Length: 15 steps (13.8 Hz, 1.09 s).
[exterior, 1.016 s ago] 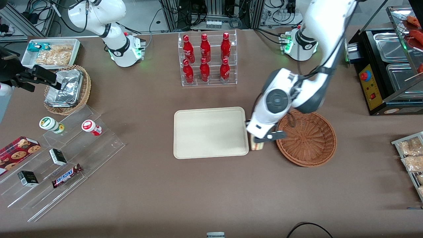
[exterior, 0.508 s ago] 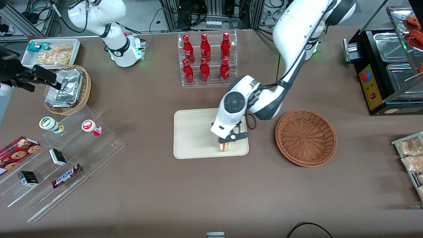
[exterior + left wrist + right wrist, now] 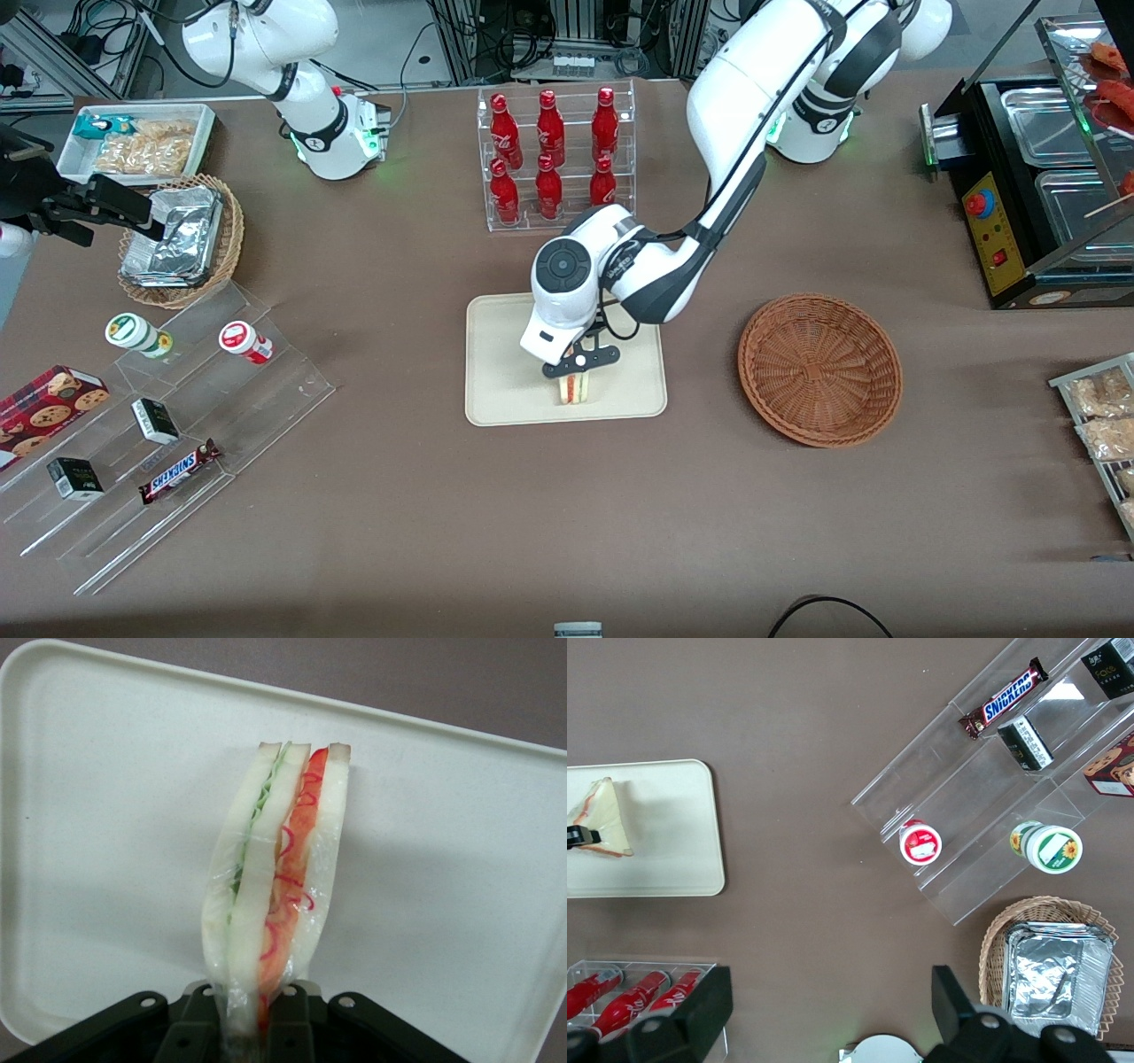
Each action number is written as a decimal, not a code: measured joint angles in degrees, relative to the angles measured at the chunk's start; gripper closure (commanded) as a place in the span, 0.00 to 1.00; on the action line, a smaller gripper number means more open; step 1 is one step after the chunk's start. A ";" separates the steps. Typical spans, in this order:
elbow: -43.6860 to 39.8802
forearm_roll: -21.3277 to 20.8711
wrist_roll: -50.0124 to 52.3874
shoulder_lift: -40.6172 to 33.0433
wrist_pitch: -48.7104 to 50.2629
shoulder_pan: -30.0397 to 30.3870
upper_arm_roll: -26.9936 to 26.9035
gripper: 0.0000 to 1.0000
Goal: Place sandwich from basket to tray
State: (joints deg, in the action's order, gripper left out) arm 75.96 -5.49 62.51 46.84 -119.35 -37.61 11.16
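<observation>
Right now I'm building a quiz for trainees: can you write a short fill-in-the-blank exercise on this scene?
1. The gripper is shut on the ____.
2. The sandwich is above the ____.
3. The basket holds ____.
4. Its filling layers are green and ____.

Missing words: sandwich; tray; nothing; red.

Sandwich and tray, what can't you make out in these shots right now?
- Whether the sandwich rests on the tray or hangs just above it: no view shows its underside.
- The gripper, shut on the sandwich: cut off by the left wrist view's edge.
- Part of the tray: covered by the arm in the front view.
</observation>
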 measured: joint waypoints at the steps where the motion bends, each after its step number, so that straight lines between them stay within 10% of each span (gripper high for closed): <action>1: -0.03 -0.03 0.01 0.29 0.02 -0.13 0.00 0.92; 5: -0.02 -0.13 0.01 0.96 0.43 -1.08 0.01 0.88; 6: -0.02 -0.13 0.01 1.02 0.47 -1.27 0.01 0.59; 7: -0.02 -0.13 0.00 1.05 0.51 -1.34 0.01 0.01; 15: -2.51 -0.24 -0.08 -2.21 4.91 -1.01 -0.21 0.00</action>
State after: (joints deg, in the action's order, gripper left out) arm 73.45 -5.73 62.42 44.63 -114.44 -38.62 10.96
